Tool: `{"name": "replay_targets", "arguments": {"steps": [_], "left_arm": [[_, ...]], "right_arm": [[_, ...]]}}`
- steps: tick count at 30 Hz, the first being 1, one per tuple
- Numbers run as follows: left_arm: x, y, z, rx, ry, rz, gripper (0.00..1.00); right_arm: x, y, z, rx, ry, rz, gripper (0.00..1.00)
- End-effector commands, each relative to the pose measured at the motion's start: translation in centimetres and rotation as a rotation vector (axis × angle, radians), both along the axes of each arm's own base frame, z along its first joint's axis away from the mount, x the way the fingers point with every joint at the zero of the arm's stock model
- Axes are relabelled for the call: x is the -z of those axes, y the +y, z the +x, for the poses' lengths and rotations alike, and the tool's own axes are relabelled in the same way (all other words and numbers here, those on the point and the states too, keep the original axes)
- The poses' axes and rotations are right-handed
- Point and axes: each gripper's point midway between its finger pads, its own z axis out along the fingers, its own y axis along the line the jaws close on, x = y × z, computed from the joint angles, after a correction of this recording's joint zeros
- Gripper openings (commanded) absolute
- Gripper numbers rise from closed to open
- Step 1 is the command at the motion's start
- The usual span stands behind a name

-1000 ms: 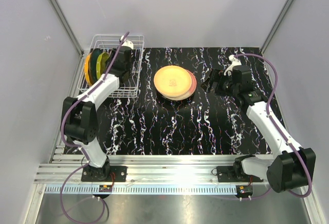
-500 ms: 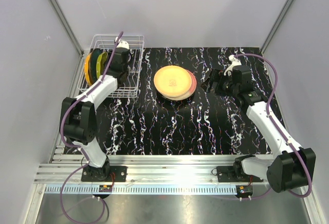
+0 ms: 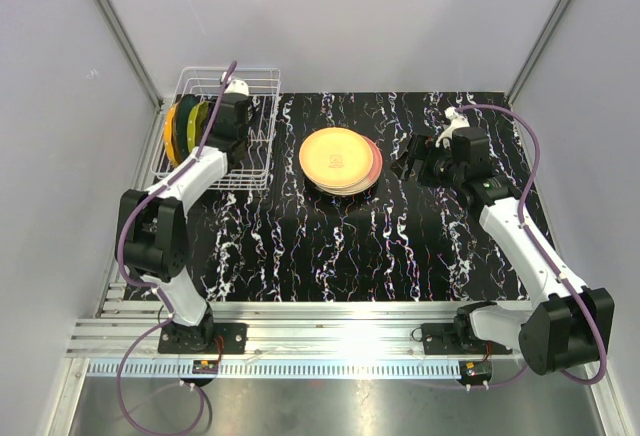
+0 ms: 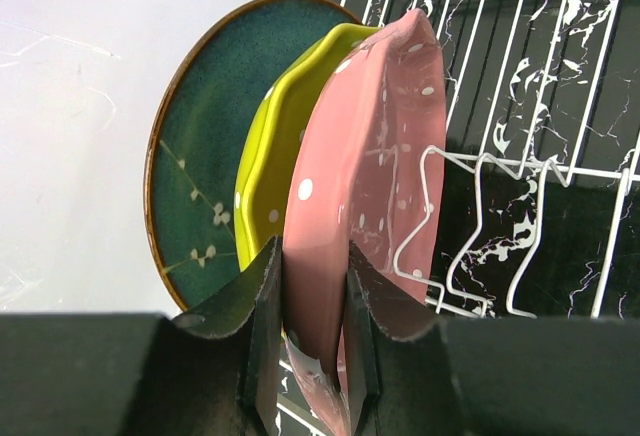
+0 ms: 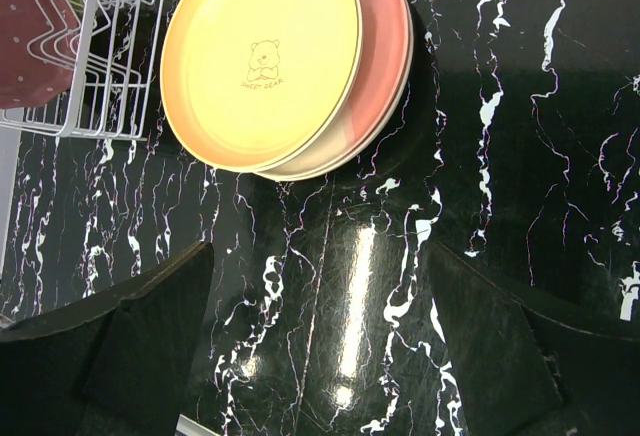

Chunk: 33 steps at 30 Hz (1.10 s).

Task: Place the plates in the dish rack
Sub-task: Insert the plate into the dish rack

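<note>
Dish rack [image 3: 268, 126] sits in the table's [image 3: 400, 246] far left corner, four plates [image 3: 185, 131] on edge in its left part, rightmost plate [image 4: 370, 186] beside the divider prongs [image 4: 480, 226]. Plate stack [image 3: 340, 159] lies mid-table, right of it.

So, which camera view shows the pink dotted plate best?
Left wrist: the pink dotted plate stands upright, large, between the fingers. Right wrist catches only its edge; the top view hardly shows it.

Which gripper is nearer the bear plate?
Right. The right gripper sits open just right of the bear plate; the left gripper is over at the rack, gripping a pink plate.
</note>
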Motion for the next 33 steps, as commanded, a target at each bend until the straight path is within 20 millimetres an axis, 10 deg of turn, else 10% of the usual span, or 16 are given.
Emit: {"name": "replay_targets", "arguments": {"steps": [1, 18, 28, 33], "left_arm": [[-1.5, 0.8, 0.5, -0.031, -0.085, -0.046, 0.22], [-2.5, 1.2, 0.0, -0.029, -0.104, -0.098, 0.48], [-13.0, -2.1, -3.3, 0.130, -0.333, -0.382, 0.77], [-14.7, -5.7, -6.8, 0.289, -0.403, -0.629, 0.85]], "right_arm": [[-0.2, 0.5, 0.0, -0.032, -0.018, 0.003, 0.95], [-0.5, 0.7, -0.2, -0.046, -0.017, 0.007, 0.95], [-1.1, 1.8, -0.4, -0.072, 0.023, 0.075, 0.93], [-1.0, 2.7, 0.6, -0.078, 0.055, 0.118, 0.85]]}}
